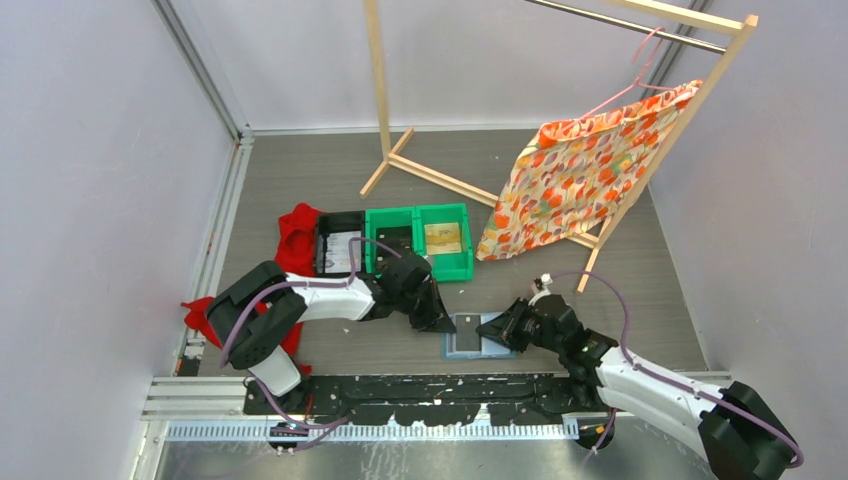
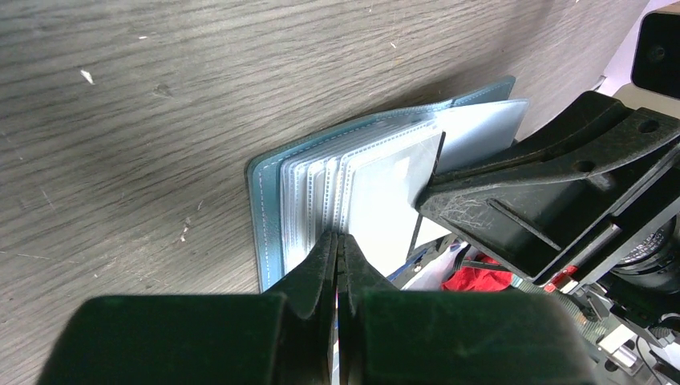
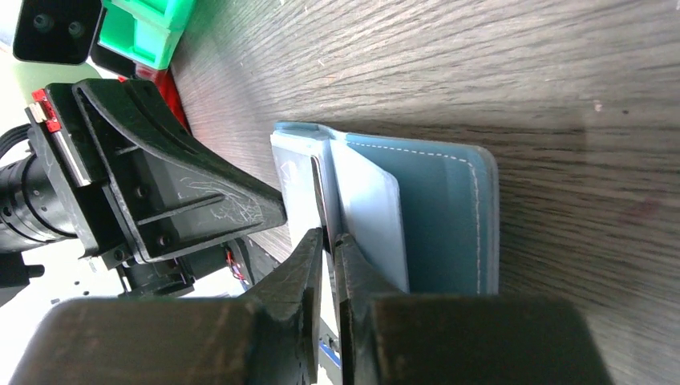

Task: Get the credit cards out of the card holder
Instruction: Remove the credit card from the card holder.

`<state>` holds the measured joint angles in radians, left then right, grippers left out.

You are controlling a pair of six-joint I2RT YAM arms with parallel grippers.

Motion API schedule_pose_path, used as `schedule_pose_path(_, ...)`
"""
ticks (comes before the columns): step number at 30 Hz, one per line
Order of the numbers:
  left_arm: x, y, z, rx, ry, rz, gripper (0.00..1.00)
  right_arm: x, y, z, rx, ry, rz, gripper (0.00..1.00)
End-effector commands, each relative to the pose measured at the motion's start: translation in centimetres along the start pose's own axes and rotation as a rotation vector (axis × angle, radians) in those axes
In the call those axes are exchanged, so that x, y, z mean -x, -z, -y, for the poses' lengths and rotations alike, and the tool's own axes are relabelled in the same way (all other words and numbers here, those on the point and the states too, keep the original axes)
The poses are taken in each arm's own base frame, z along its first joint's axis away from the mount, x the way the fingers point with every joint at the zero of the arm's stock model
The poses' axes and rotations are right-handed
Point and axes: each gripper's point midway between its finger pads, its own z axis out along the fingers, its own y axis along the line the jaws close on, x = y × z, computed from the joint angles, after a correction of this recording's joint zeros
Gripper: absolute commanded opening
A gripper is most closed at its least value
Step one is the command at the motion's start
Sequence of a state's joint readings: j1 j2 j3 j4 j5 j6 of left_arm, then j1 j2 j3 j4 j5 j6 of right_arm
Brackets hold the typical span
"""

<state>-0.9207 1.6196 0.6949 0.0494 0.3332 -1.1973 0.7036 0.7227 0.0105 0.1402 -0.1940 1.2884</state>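
Jaws on the left gripper [image 2: 337, 238] are pressed fully together. Their tips are set down on the near edge of the card holder [image 2: 269, 216], apparently pinning it rather than holding anything between them. Jaws on the right gripper [image 3: 327, 234] stand almost together with only a sliver of gap, and a thin dark edge from inside the holder runs into that gap. Whether it is truly clamped, and whether it is a card or only a plastic leaf, cannot be told. The card holder, a small slate-blue wallet, lies open on the grey wood-grain table [image 2: 120, 112]. It sits between the two grippers, which meet it from opposite sides, and nearer the arm bases than the green bins [image 1: 418, 240]. Its clear pockets [image 2: 317, 180] fan up like pages, and the credit cards [image 2: 386, 212] are inside them: a dark grey face with a small mark shows in the front pocket. No card can be seen lying out on the table. Judging from this, the task is at its first extraction, with one arm steadying the wallet while the other takes hold of a card edge. The next move likely calls for a firm pinch on the card alone, not the sleeve around it. After that comes a straight pull along the pocket opening while the left tips hold the wallet down, so the whole holder does not slide or lift with the card.
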Motion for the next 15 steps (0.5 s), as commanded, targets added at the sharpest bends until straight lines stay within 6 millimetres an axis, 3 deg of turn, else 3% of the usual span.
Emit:
schedule_pose_path(1, -1.13, -1.01, -7.57, 0.264, 0.021, -0.003, 0.01, 0.42, 0.45, -3.44, 0.140, -0.031, 0.015, 0.08)
schedule_pose_path(7, -1.18, -0.74, -7.72, 0.270, 0.022, 0.000, 0.01, 0.56, 0.72, -4.25, 0.171, -0.048, 0.021, 0.01)
schedule_pose_path(15, -1.33, -0.68, -8.06, 0.281, 0.021, -0.004, 0.01, 0.48, 0.87, -3.67, 0.148, -0.058, 0.022, 0.01)
